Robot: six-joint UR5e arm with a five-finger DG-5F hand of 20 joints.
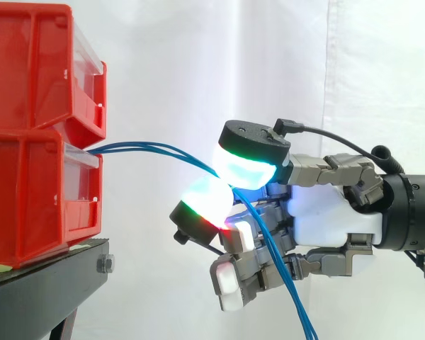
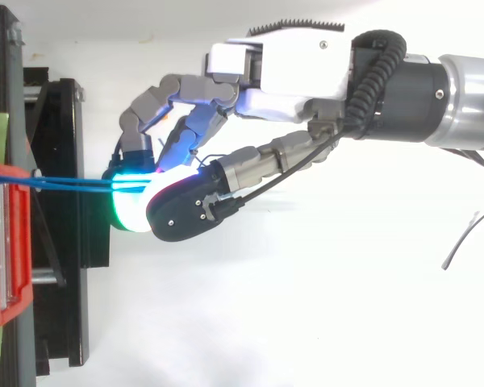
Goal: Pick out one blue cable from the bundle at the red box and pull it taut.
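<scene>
Side view: blue cables (image 1: 156,149) come out of the front of the lower red bin (image 1: 28,198) and run toward the view's right. They bow up slightly, then dip into the hand (image 1: 326,212). The long axis on this stretch is approx level, from the bin to the fingertips. Past the pinch the strands turn and drop steeply down-right across the curled lower fingers, cut off at the bottom edge.

The hand is pinching the cables btwn two big glowing pads (image 1: 244,170). The upper one glows cyan/green; the lower one glows white w/ green and red at its rim. The other fingers are folded in under the palm. It's hard to tell how many strands sit in the pinch, since they bunch together there, or whether one is separated from the rest.

The upper red bin (image 1: 28,64) sits stacked on the lower one. Both are on the black stand (image 1: 49,283), w/ the white curtain (image 1: 163,71) behind.

Top view: the cables (image 2: 64,184) show as a near-straight line from the bin (image 2: 4,242) at the view's left edge to the pads. The hand (image 2: 282,72) covers them from there on. Where they exit the bin is in view near the frame edge.
</scene>
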